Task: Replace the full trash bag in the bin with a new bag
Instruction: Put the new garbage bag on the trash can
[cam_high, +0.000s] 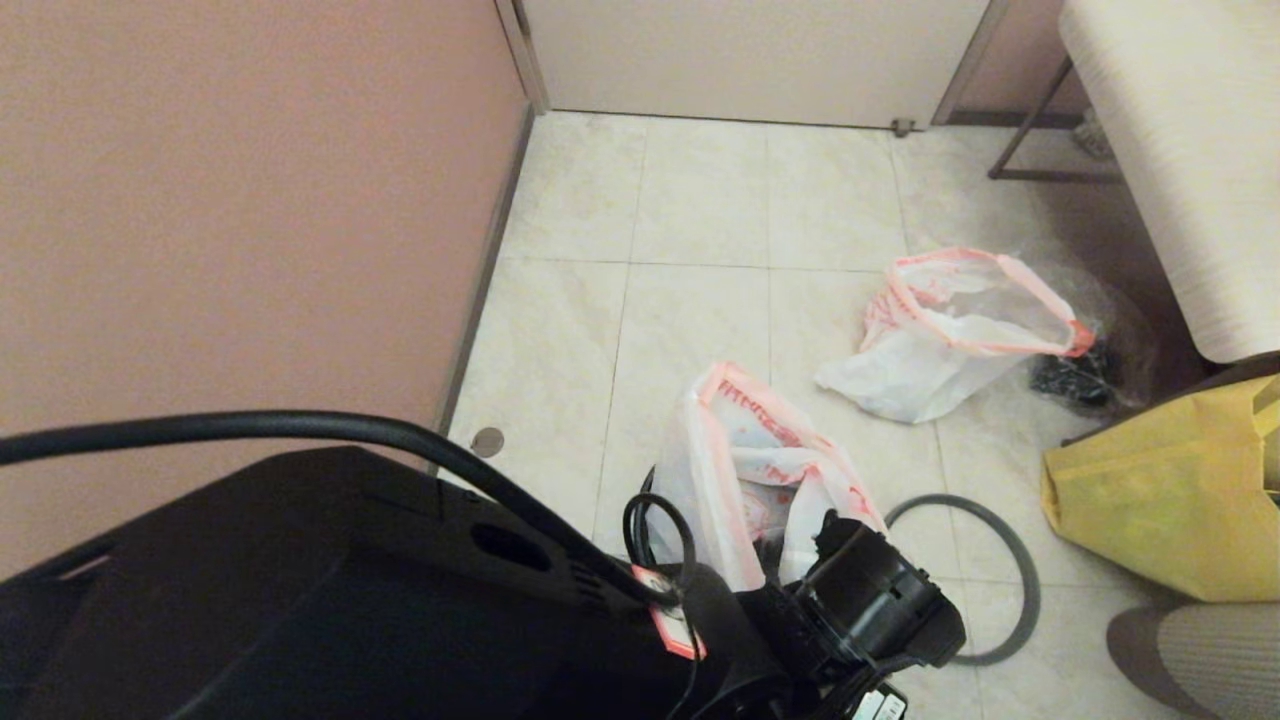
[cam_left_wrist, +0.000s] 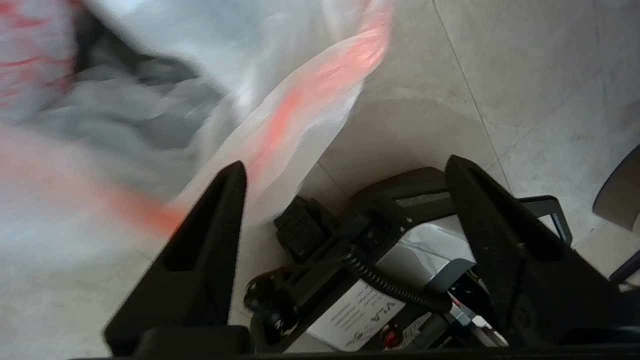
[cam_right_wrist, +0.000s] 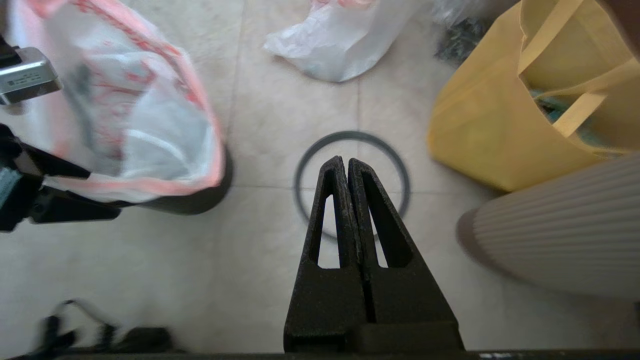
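On my far left the pink wall (cam_high: 240, 200) runs back to a pale door (cam_high: 740, 60), its skirting edging the tiled floor (cam_high: 700, 200), which lies bare from there to the door. The lower left of the head view is blocked by my own black arm housing and a cable (cam_high: 300, 425), so I cannot see the floor beneath it. Just right of that stands the bag with the pink-red rim and red printing (cam_high: 760, 460), its mouth upright and open; from the right wrist camera it sits in the black bin (cam_right_wrist: 200, 197), of which only a dark sliver shows under the plastic. Whether bottles are inside I cannot tell. My left gripper (cam_left_wrist: 345, 167) is beside that bag with its fingers spread wide and nothing between them; the plastic there is a blur, so I cannot say whether one finger touches it. In the head view the gripper itself is hidden behind the wrist. Next right, the grey hoop (cam_high: 1000, 580) lies flat on the tiles, apart from the bin, its near arc partly cut off by the left wrist. My right gripper (cam_right_wrist: 346, 161) hangs over the hoop, fingers pressed together, holding nothing. Farther back lies a second, limp white bag (cam_high: 940, 340), with a clear bag of black stuff (cam_high: 1080, 375) against it. On the right, a yellow bag (cam_high: 1170, 490) and a pale ribbed seat (cam_high: 1190, 150) close off the floor.
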